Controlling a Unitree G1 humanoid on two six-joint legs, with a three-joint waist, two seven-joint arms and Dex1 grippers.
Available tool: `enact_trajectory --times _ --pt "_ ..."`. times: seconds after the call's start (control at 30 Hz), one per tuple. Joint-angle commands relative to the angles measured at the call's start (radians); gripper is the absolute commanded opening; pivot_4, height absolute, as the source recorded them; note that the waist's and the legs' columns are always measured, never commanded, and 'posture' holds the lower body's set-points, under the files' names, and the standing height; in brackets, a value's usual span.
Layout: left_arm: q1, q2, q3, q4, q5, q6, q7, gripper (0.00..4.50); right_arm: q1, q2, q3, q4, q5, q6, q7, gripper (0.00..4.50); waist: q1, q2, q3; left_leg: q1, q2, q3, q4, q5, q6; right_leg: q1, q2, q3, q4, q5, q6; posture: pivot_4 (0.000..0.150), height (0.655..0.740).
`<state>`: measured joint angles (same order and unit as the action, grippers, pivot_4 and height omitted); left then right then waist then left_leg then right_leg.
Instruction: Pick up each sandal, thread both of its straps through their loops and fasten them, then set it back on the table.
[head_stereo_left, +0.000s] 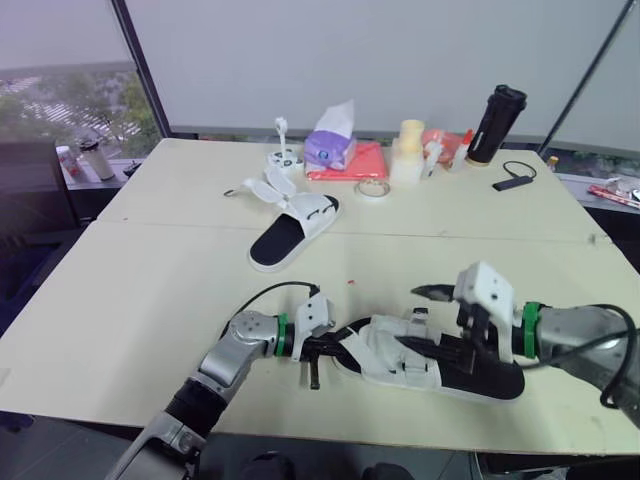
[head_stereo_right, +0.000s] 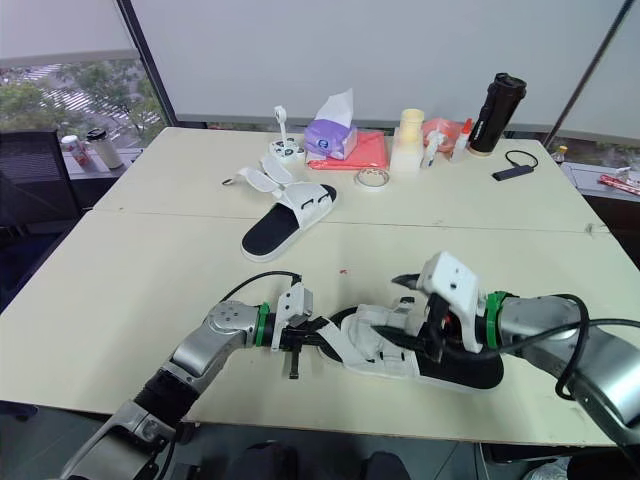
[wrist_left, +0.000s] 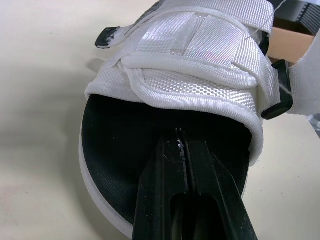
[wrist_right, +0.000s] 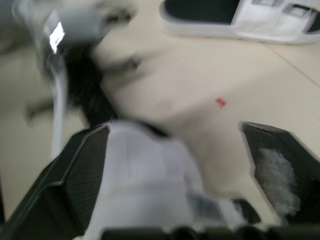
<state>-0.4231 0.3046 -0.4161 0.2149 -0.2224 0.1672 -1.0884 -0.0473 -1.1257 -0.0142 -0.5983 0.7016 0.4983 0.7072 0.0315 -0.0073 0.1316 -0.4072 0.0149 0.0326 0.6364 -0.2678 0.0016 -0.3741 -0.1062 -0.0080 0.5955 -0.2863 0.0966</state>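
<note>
Cream table (head_stereo_left: 150, 290) beneath a wide window, with a tissue pack (head_stereo_left: 332, 140) and a black bottle (head_stereo_left: 496, 122) at its far edge. Near the front edge lies a white-strapped sandal (head_stereo_left: 385, 352). The left gripper (wrist_left: 180, 145), fingers pressed together, rests on its black footbed at the toe, the right gripper (wrist_right: 172, 135) is spread wide across its upper, and a second sandal (head_stereo_left: 293, 232) lies further back, straps loose.

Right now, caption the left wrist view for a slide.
Shut left pincer over the sandal, tips at its white upper.
</note>
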Motion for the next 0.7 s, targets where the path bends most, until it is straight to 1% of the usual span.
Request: enact_trajectory --times 0.03,0.2,0.33,0.53,0.63,0.7 --pt "0.039 0.033 -0.036 0.115 0.09 0.06 0.032 0.0 -0.034 0.038 0.0 -0.047 -0.051 -0.045 0.048 4.25 -0.002 -0.001 0.0 0.0 0.0 0.0 0.0 0.0 0.0 0.0 0.0 0.0 0.0 0.0 0.0 0.15 0.74" --pt "0.038 0.03 -0.04 0.116 0.092 0.058 0.036 0.0 -0.048 0.087 0.028 -0.066 -0.049 -0.005 0.097 4.25 -0.002 -0.001 0.001 0.001 0.0 0.0 0.001 0.0 0.0 0.0 0.0 0.0 0.0 0.0 0.0 0.15 0.74" --pt "0.042 0.028 -0.04 0.111 0.091 0.061 0.039 0.0 -0.076 0.142 0.056 -0.078 0.008 0.066 0.112 4.25 -0.004 -0.002 0.001 0.001 0.0 0.0 0.001 0.0 0.0 0.0 0.0 0.0 0.0 0.0 0.0 0.15 0.74" --pt "0.046 0.02 -0.037 0.107 0.089 0.069 0.05 0.0 -0.129 0.228 0.129 -0.032 0.033 0.163 0.134 4.25 -0.006 -0.002 0.001 0.001 0.0 0.0 0.001 0.0 0.0 0.0 -0.001 0.0 0.0 0.0 0.0 0.15 0.74" --pt "0.051 0.017 -0.032 0.106 0.087 0.071 0.059 0.0 -0.145 0.266 0.161 0.004 0.009 0.177 0.147 4.25 -0.004 -0.002 0.0 0.001 0.0 0.0 0.001 0.0 0.0 -0.001 -0.001 0.0 0.0 0.0 0.0 0.15 0.74" --pt "0.056 0.017 -0.028 0.105 0.085 0.074 0.063 0.0 -0.152 0.283 0.164 0.016 -0.002 0.172 0.154 3.73 -0.003 -0.002 0.0 0.001 0.0 0.0 0.001 0.0 0.0 -0.001 -0.001 0.0 0.0 0.0 0.0 0.15 0.74"
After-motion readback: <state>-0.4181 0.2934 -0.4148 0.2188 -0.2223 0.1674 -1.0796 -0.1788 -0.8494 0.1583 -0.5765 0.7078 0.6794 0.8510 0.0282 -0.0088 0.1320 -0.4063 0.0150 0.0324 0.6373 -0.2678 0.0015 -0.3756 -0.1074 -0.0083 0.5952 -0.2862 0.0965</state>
